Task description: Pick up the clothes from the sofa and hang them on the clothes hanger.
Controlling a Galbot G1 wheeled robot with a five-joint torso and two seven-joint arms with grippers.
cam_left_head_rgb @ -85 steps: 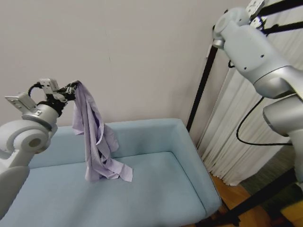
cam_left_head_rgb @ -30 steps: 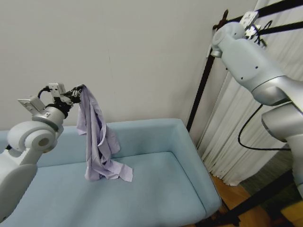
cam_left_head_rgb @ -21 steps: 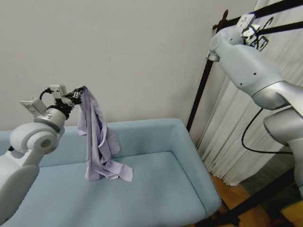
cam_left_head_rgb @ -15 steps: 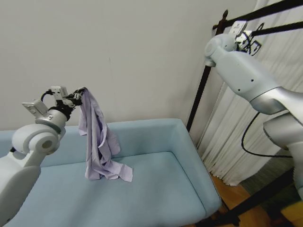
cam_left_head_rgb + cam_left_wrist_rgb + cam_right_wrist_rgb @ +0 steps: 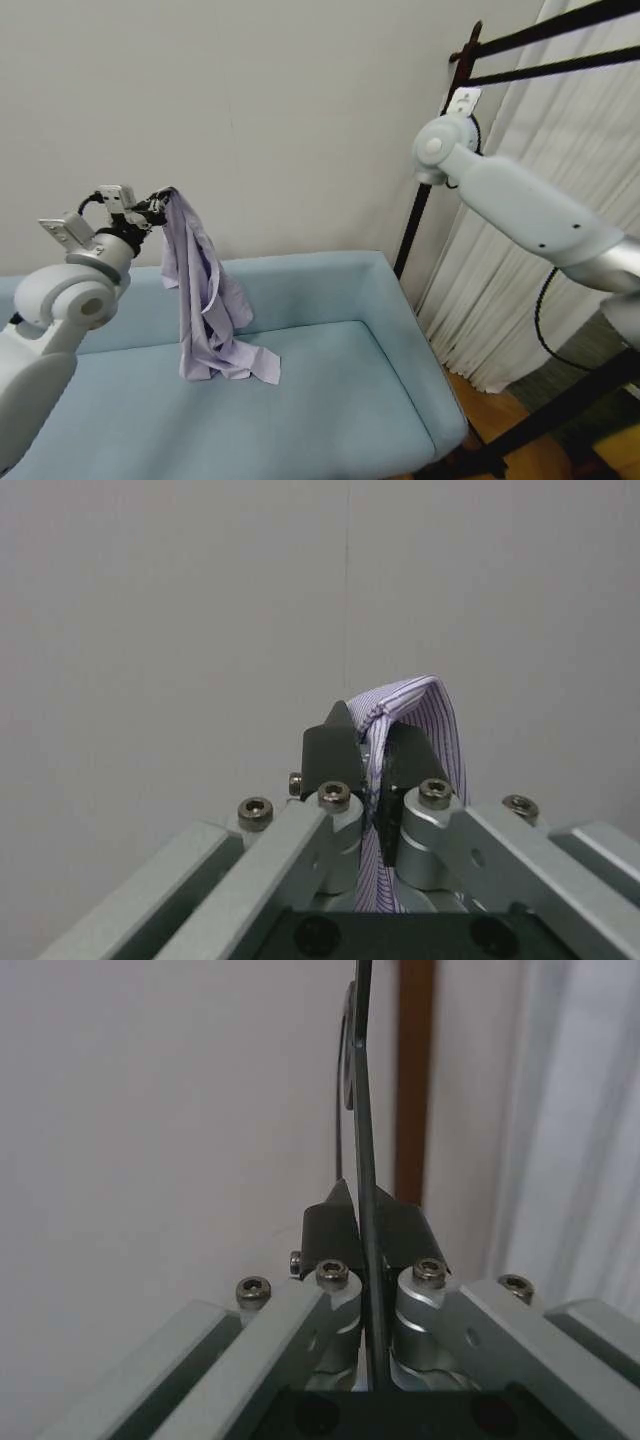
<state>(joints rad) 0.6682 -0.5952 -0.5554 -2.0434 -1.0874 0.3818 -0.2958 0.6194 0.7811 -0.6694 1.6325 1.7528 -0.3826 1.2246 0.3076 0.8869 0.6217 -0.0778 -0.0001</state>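
since the earlier frames the right arm (image 5: pixel 530 215) has swung down from the top bars of the clothes rack (image 5: pixel 414 222), and its wrist now sits lower, high over the sofa's right end and beside the rack's dark upright. the left arm has hardly shifted.

the pale blue sofa (image 5: pixel 330 400) runs along the wall, and the rack stands just past its right armrest. a lilac striped shirt (image 5: pixel 200 290) hangs in a long fold over the left half of the sofa. its top is lifted well above the backrest and its lower end lies crumpled on the seat cushion, close to the backrest. the left gripper (image 5: pixel 370 742) is above the sofa's left part, pinched tight on the top fold of the shirt. the right gripper (image 5: pixel 368 1222) is clamped on a thin dark strip (image 5: pixel 362 1110) seen edge-on; whether that is the hanger or part of the rack i cannot tell.
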